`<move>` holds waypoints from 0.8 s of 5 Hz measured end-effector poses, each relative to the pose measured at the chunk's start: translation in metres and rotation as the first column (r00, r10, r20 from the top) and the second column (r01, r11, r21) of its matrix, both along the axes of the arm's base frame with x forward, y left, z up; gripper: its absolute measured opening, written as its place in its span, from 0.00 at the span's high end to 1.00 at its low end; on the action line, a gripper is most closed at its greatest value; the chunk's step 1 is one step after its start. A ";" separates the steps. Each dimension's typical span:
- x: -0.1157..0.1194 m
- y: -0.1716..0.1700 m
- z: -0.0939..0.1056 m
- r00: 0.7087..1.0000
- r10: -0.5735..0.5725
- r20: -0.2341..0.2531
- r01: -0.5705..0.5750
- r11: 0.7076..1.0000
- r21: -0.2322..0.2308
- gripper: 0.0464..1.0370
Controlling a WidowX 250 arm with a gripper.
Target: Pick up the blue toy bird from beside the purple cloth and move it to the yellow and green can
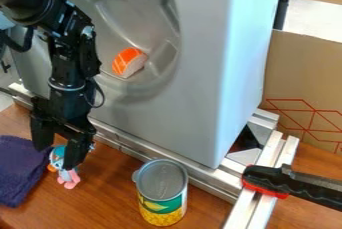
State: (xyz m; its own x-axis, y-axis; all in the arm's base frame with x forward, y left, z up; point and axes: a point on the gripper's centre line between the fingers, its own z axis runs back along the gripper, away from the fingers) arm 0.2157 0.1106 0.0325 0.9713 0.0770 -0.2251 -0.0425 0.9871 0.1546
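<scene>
Small toy figure [69,176], blue, pink and orange, on the wooden table [100,203] at the lower left, between the fingers of the gripper [56,158], which stand apart; contact cannot be determined. Directions are from the figure. At 4 o'clock, an upright can [161,191] bears a green-and-yellow label [162,209] picturing yellow kernels. At 9 o'clock, a crumpled dark purple cloth [20,168]. At 1 o'clock, an orange-and-white piece [129,62] rests in a recess of the tall grey moulded unit [200,88], which rises behind metal rails [207,177]. At 3 o'clock, a black-and-red handle [280,180] crosses the rails; at 2 o'clock, red-lined cardboard [304,70].
</scene>
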 end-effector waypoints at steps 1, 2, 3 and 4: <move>0.004 0.001 -0.012 1.000 -0.015 -0.009 0.015 1.000 -0.014 0.04; 0.005 0.002 -0.017 1.000 0.004 -0.015 -0.004 1.000 -0.009 0.07; 0.005 0.010 -0.017 0.999 0.037 0.001 -0.037 0.999 0.017 0.32; 0.001 0.013 -0.017 0.998 0.061 0.018 -0.062 0.998 0.010 0.35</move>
